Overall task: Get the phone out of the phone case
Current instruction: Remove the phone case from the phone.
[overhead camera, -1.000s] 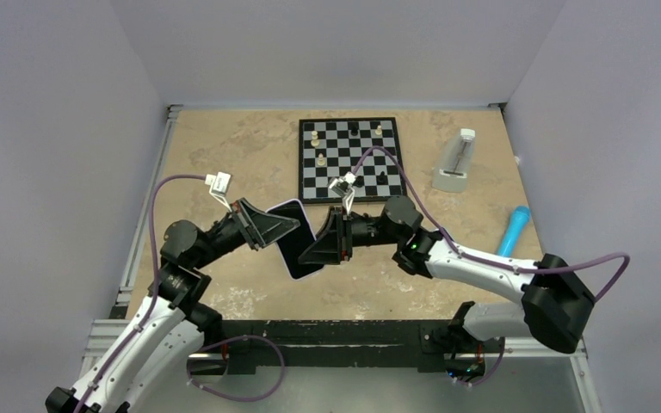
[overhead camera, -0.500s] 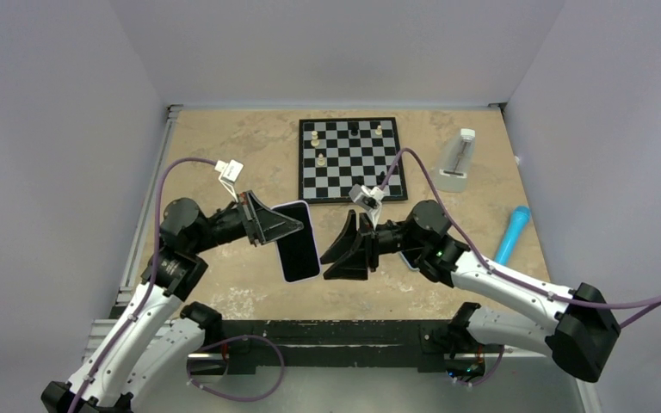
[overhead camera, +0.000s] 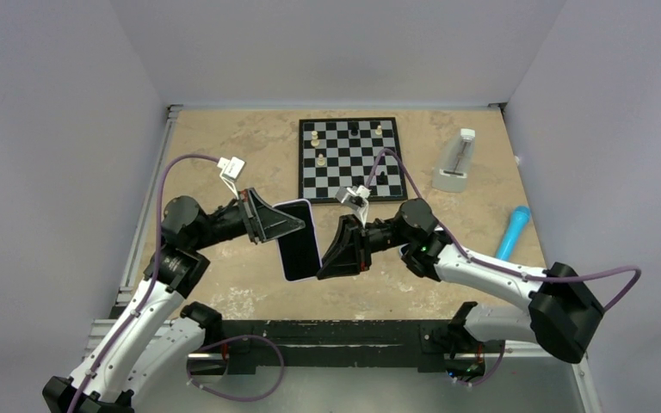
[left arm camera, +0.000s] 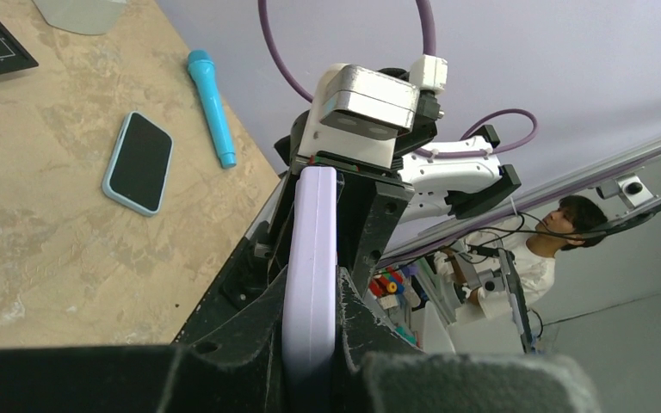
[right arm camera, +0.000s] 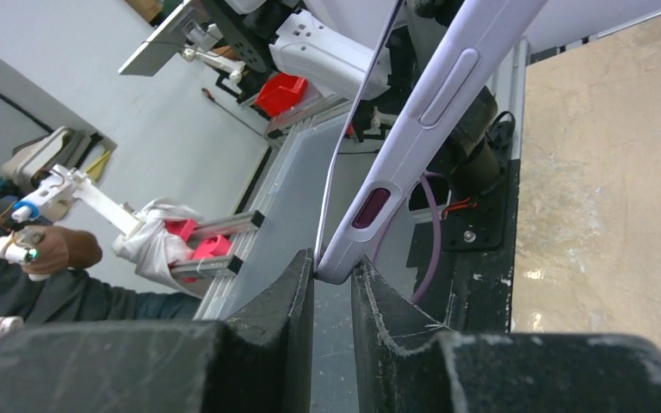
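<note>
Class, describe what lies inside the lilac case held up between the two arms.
A phone with a dark screen fills the case; only its front shows. Its back and sides are covered by the case.

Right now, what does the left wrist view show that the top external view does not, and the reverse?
Only the left wrist view: the whole of a second phone in a light blue case lying flat on the table, and a person beyond the rig. Only the top external view: the chess pieces and the dark screen of the held phone. Both: the lilac phone case, gripped by the left claw and the right claw, and the blue microphone.
</note>
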Motion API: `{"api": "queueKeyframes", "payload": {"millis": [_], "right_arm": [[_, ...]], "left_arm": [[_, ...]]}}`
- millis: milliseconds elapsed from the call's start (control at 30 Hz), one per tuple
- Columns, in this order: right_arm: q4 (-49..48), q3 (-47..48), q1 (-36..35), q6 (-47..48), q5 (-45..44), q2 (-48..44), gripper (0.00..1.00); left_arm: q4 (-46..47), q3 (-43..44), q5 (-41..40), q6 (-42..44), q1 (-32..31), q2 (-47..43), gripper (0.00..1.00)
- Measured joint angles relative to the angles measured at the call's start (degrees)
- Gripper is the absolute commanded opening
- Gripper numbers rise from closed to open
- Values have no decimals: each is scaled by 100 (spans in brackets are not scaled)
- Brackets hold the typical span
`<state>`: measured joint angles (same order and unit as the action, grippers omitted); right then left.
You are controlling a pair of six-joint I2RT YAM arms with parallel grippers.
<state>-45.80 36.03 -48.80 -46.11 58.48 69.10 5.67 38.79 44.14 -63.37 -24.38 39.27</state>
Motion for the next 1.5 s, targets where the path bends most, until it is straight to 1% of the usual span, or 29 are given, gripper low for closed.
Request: {"api": "queueKeyframes", "payload": {"millis": [33,67,233,367,467,567,667,867,933,1000,1200,1233,1267,1333,1400,1433,1500], "right_arm": [[-90,0,-7,-66,37,44,2],[-199,0,-7,-127,83,92,0],[-782,-9,-44,-247,262,240,0],[-1128,-103,-133,118,229,144,0],[-1447,-109,-205,376,256,186,0],[-1878,-2,-256,450,411,463,0],[-2120,229,-291,505,634,798,0],[-2330,680,-369,570,693,1204,0],[-2271,704,-407,625,470,1196,0],[-1880,702,-459,737,11,1049,0],[57,555,-752,1139,-2197,-57,0],[297,538,-782,1169,-2494,-188,6],[496,514,-793,1185,-2758,-289,14],[743,435,-793,1196,-3088,-400,37],[872,332,-763,1217,-3285,-433,67],[870,289,-730,1228,-3377,-433,74],[767,208,-719,1285,-3558,-424,78]], "left_arm": [[0,0,15,-2,0,0,0],[0,0,35,-11,0,0,0],[76,-39,72,-337,2,-33,0],[433,-282,59,-944,7,-114,0],[914,-568,44,-1532,9,-177,0],[1445,-866,17,-2057,44,-184,0],[1711,-1025,-57,-2479,81,-223,0],[1827,-1058,-396,-2774,129,-496,0],[1823,-1058,-549,-2769,142,-601,0],[1777,-1058,-837,-2741,166,-734,0],[1735,-1202,-2114,-2647,208,-1202,0],[1827,-1331,-2385,-2643,205,-1276,0],[1963,-1488,-2636,-2640,205,-1344,0],[2297,-1853,-3091,-2667,168,-1377,0],[2557,-2116,-3329,-2712,125,-1246,0],[2745,-2256,-3442,-2747,105,-1121,0],[3165,-2428,-3617,-2802,66,-804,0]]}}
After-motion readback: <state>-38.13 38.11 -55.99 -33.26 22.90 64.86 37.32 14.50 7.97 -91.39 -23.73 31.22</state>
